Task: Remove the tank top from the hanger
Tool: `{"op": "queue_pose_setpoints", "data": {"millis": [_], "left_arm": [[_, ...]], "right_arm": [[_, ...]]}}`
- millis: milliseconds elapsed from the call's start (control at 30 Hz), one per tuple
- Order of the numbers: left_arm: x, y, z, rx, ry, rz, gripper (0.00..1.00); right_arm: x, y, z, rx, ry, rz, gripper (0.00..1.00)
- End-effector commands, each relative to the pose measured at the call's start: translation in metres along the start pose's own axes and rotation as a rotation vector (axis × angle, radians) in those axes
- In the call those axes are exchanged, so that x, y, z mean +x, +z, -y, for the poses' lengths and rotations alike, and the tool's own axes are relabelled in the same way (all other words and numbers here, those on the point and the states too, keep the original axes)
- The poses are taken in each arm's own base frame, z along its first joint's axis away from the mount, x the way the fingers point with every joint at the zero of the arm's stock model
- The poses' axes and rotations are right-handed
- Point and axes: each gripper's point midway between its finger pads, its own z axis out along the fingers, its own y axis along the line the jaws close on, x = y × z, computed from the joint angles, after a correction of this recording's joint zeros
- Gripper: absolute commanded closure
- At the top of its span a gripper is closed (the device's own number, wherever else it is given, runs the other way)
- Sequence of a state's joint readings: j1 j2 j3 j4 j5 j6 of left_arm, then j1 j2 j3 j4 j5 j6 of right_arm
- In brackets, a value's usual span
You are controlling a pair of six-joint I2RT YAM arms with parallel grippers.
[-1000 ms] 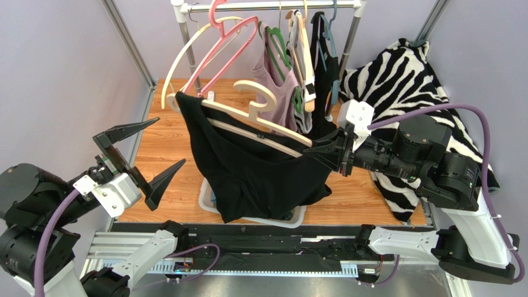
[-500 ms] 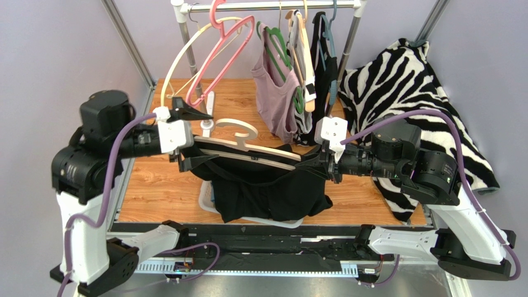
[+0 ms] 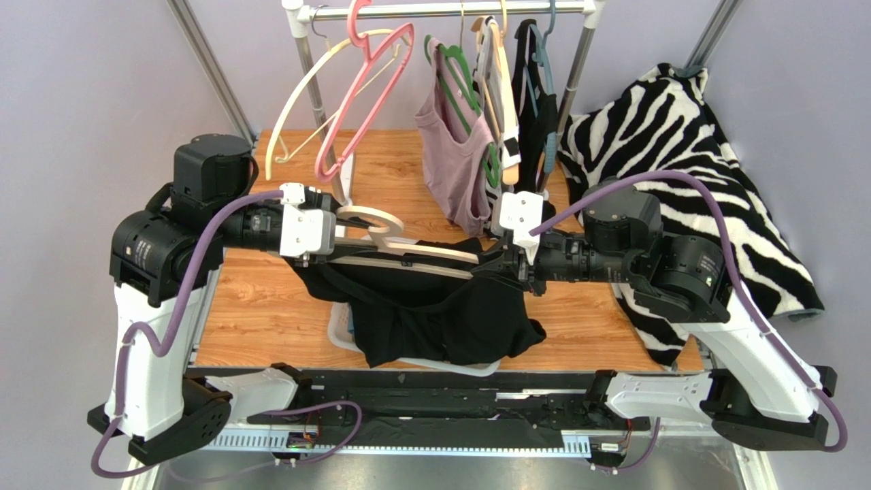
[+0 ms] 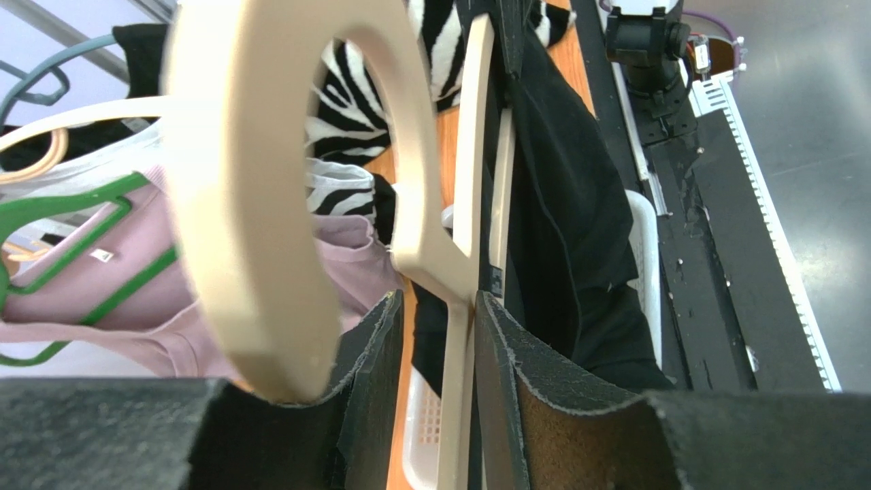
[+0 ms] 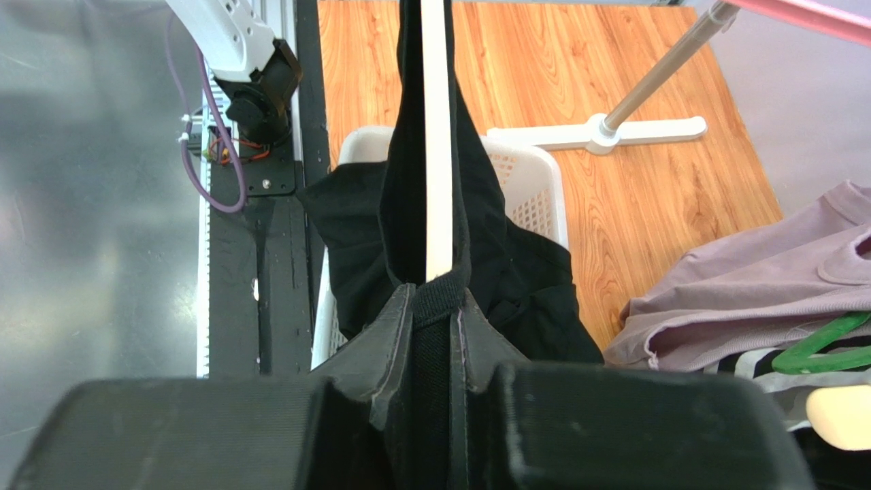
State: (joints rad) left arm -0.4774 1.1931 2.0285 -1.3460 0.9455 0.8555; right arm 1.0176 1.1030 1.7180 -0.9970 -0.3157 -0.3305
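Observation:
A black tank top (image 3: 429,311) hangs from a cream wooden hanger (image 3: 409,248) held level above the white basket (image 3: 342,329). My right gripper (image 3: 508,267) is at the hanger's right end, shut on the tank top's black strap (image 5: 438,316), with the hanger bar (image 5: 438,153) running straight out from its fingertips. My left gripper (image 3: 342,245) is at the hanger's left end, near the hook. In the left wrist view its jaws straddle the hanger arm (image 4: 460,204). One pad (image 4: 511,357) touches the wood and a gap shows on the other side of the left gripper (image 4: 438,306).
A clothes rack (image 3: 440,10) stands at the back with an empty pink hanger (image 3: 358,92), a mauve top (image 3: 455,153) on a green hanger and other garments. Zebra-print cloth (image 3: 665,133) lies at the right. The rack's white foot (image 5: 613,131) rests on the wooden table.
My left arm swung in from the near left to the hanger's left end, and its wide jaws narrowed around the wood. The right gripper carried the hanger left and levelled it.

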Motion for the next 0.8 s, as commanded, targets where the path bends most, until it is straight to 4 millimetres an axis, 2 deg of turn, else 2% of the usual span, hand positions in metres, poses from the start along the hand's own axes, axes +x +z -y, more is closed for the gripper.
{"op": "queue_pose_setpoints", "data": {"millis": [0, 200, 433, 667, 733, 767], "left_arm": [[0.023, -0.006, 0.064, 0.203, -0.219, -0.083, 0.61], [0.032, -0.003, 0.068, 0.218, -0.246, -0.104, 0.55], [0.050, -0.003, 0.069, 0.208, -0.245, -0.164, 0.56], [0.063, -0.005, 0.059, 0.139, -0.211, -0.227, 0.43], [0.066, -0.007, 0.056, 0.119, -0.195, -0.244, 0.44], [0.067, -0.007, 0.055, 0.116, -0.187, -0.248, 0.50]], "right_arm": [[-0.037, -0.007, 0.013, 0.055, -0.072, 0.122, 1.00], [-0.057, -0.013, 0.024, 0.117, -0.111, 0.205, 1.00], [-0.061, -0.020, 0.025, 0.129, -0.130, 0.198, 1.00], [-0.064, -0.031, 0.017, 0.097, -0.129, 0.195, 1.00], [-0.063, -0.034, 0.014, 0.082, -0.128, 0.189, 1.00], [-0.063, -0.035, 0.013, 0.082, -0.128, 0.189, 1.00]]}}
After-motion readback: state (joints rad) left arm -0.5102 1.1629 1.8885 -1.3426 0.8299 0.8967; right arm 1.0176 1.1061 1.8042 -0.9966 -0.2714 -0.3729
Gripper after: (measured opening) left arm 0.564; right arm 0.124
